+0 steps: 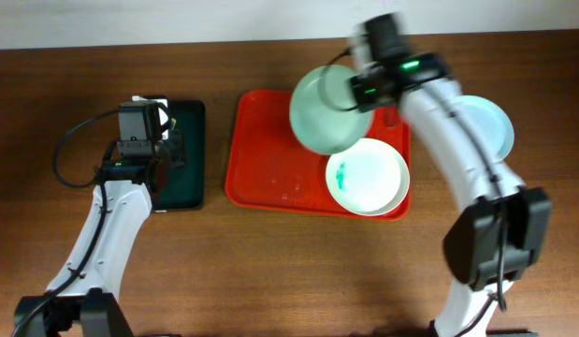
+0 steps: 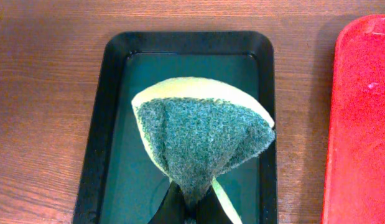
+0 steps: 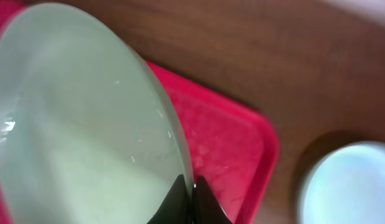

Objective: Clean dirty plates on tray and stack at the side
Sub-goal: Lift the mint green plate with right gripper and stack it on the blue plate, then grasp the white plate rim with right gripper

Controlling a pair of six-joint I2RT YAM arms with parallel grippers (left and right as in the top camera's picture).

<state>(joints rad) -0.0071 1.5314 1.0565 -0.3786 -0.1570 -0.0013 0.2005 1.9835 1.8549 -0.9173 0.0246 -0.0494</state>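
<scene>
The right end effector (image 3: 192, 186) pinches the mint-green plate (image 3: 74, 124) by its rim — it should lower it softly. The left end effector (image 2: 192, 202) squeezes a sponge (image 2: 201, 143).

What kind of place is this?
Probably a robot practice table, not a real kitchen: the left arm holds a sponge, the right arm holds a green plate above a red tray.

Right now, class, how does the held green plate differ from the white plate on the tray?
The green plate is held in the right jaws; the white plate lies on the tray. The green plate shows no smear; the white plate bears a teal smear. Both are round.
</scene>
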